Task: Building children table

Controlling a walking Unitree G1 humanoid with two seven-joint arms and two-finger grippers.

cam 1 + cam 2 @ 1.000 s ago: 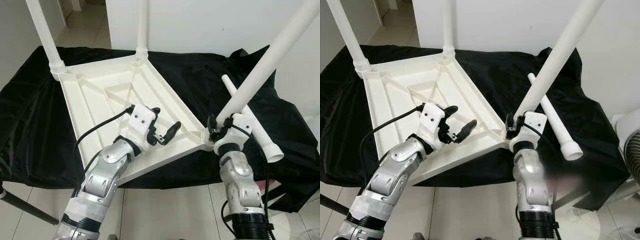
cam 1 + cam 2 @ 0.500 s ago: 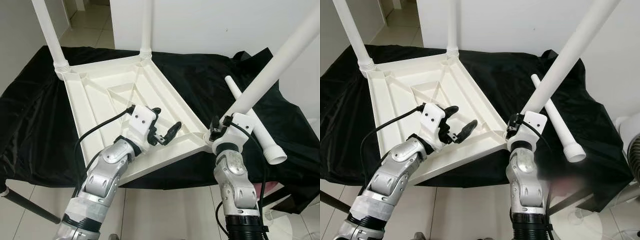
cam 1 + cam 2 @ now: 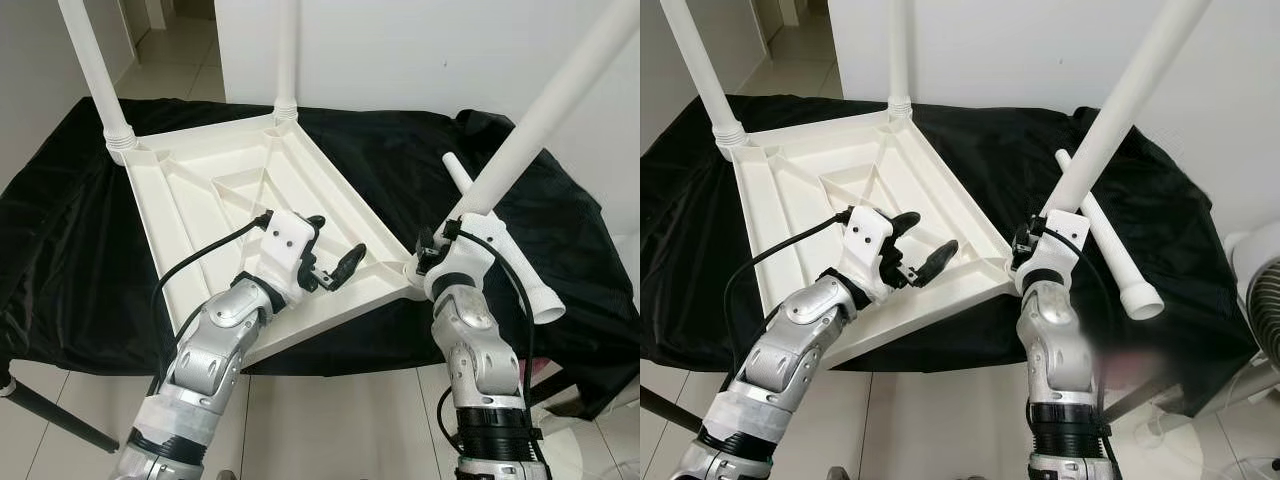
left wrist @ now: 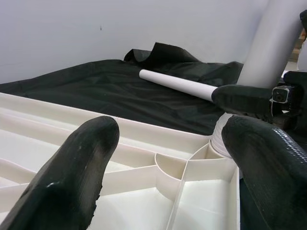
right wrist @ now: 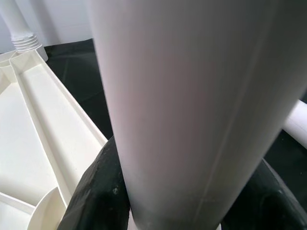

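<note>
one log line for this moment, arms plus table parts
right gripper: shut on third leg at tabletop corner socket | left gripper: open, over tabletop | fourth leg: loose on black cloth

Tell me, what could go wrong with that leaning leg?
The long white plastic leg in the right gripper leans at the upturned white plastic tabletop's near corner; it may not seat straight. The open left gripper isn't pressing the tabletop, so it could slide on the black cloth.
</note>
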